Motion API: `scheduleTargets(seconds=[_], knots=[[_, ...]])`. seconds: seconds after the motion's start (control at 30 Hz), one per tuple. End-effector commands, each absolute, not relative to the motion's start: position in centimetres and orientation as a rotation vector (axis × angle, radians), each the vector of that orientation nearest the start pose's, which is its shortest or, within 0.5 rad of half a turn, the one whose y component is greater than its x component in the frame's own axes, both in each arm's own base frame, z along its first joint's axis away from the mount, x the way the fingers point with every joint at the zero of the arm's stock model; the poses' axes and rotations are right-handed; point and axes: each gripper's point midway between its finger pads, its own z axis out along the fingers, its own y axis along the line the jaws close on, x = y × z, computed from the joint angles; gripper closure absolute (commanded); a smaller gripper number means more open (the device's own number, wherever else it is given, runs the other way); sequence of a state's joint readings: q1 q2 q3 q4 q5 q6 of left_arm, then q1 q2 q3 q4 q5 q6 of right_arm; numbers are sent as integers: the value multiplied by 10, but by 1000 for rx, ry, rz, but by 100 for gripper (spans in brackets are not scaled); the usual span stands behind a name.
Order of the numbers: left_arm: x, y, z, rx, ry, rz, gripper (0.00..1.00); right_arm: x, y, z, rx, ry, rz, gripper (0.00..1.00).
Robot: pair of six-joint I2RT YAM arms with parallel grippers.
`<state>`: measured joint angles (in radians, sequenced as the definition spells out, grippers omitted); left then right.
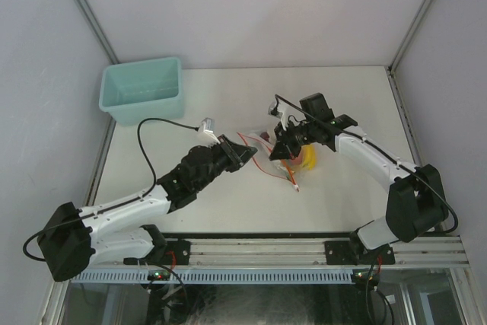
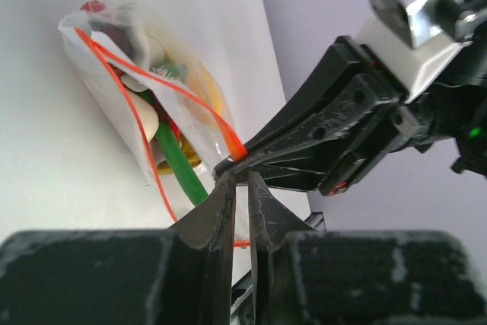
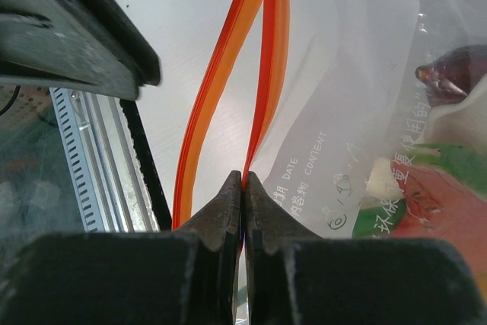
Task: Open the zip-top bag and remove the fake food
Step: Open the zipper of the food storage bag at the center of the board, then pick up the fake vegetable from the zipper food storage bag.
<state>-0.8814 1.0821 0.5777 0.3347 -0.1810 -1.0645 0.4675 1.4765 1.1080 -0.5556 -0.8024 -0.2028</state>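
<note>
The clear zip-top bag [image 1: 264, 151] hangs between my two grippers over the middle of the table. My right gripper [image 3: 243, 176] is shut on one lip of its red-orange zip strip [image 3: 270, 58], while the other lip bows away to the left. My left gripper [image 2: 240, 178] faces it tip to tip. Its jaws stand a narrow slit apart, and the strip crosses that slit lower down. The fake food lies inside the bag [image 2: 91, 74]: a green piece [image 2: 179, 165], a whitish piece [image 2: 148, 118], something yellow [image 1: 307, 159] and a dark red piece [image 3: 453, 78].
A teal bin [image 1: 142, 89] stands at the back left corner of the table. Grey walls close in the left, back and right sides. An aluminium rail [image 1: 266, 253] runs along the near edge by the arm bases.
</note>
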Motion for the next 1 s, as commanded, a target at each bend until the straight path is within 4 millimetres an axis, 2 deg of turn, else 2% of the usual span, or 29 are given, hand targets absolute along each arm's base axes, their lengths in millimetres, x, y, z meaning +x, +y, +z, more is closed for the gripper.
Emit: scheduleTargets(seconds=[0.0, 0.3, 0.5, 0.63, 0.8, 0.97], knots=[[250, -316, 237, -327, 1858, -1286, 86, 249, 263, 176, -1126, 2048, 1083, 100], [258, -330, 191, -316, 2028, -1174, 87, 251, 261, 178, -1130, 2038, 1062, 100], [264, -317, 150, -374, 2152, -1053, 86, 251, 260, 181, -1135, 2024, 1042, 100], [267, -312, 130, -403, 2231, -997, 84, 248, 260, 186, -1146, 2004, 1055, 100], [269, -319, 112, -356, 2304, -1007, 80, 242, 264, 195, -1167, 1967, 1108, 100], [272, -321, 111, -315, 2304, -1037, 76, 233, 270, 200, -1195, 1943, 1154, 100]])
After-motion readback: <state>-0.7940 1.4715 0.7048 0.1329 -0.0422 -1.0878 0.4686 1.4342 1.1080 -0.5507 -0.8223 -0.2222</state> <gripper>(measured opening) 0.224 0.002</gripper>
